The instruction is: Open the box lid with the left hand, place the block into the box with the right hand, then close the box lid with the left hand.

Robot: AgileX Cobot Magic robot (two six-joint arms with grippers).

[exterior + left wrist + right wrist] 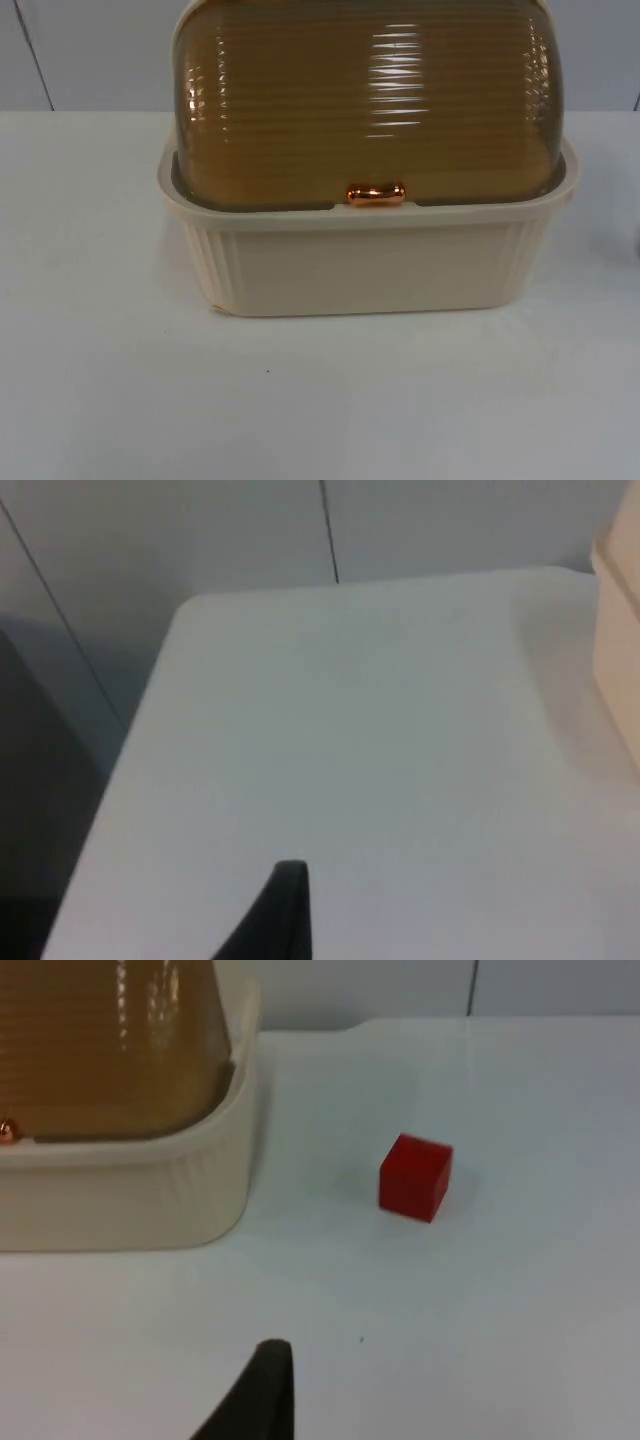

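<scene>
Cream ribbed box [365, 265] under a translucent amber lid [365, 100] — fine horizontal ridges, copper handle [376, 194]. Red block [415, 1177] — white table [300, 400].

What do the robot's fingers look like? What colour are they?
They look black and smooth. One narrow, slightly curved fingertip of the left gripper rises to a blunt, squared tip above the white table. The right gripper's fingertip looks the same, with a rounder tip.

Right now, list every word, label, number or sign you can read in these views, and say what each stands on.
None: no text, label, number or sign can be read anywhere.
Cream box: plain ribbed wall, no print.
Amber ribbed lid, shut, with copper handle: no marking.
Red block: bare faces.
White table: unmarked.
</scene>
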